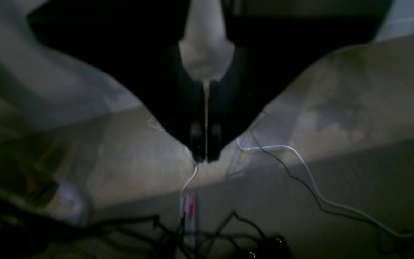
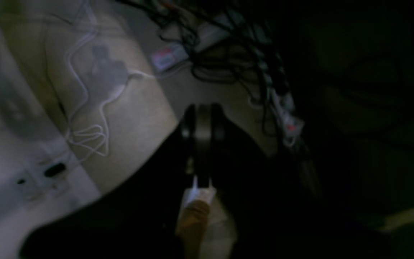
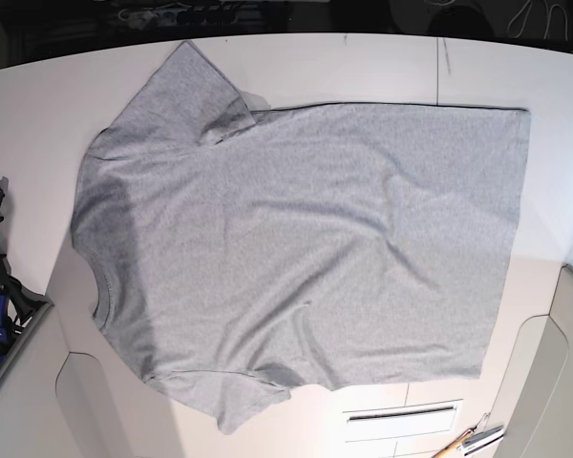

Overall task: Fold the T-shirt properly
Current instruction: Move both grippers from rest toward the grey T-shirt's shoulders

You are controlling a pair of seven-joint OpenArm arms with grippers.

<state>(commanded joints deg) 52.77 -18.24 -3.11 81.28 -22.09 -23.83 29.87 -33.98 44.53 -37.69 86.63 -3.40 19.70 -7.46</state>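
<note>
Left fingers (image 1: 214, 140): nearly together, nothing held | right fingers (image 2: 217, 140): together, nothing visibly held

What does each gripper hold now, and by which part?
Nothing is held: the left gripper and right gripper look closed with nothing between them.

Left wrist view: cables (image 1: 228, 235) blurred, cut off at bottom edge; print on power strip (image 1: 188, 207) too small to read. Right wrist view: orange-brown thing (image 2: 192, 223) partly hidden behind dark tool (image 2: 201, 111), blurred. Base view: pen (image 3: 454, 446) cropped at bottom.
</note>
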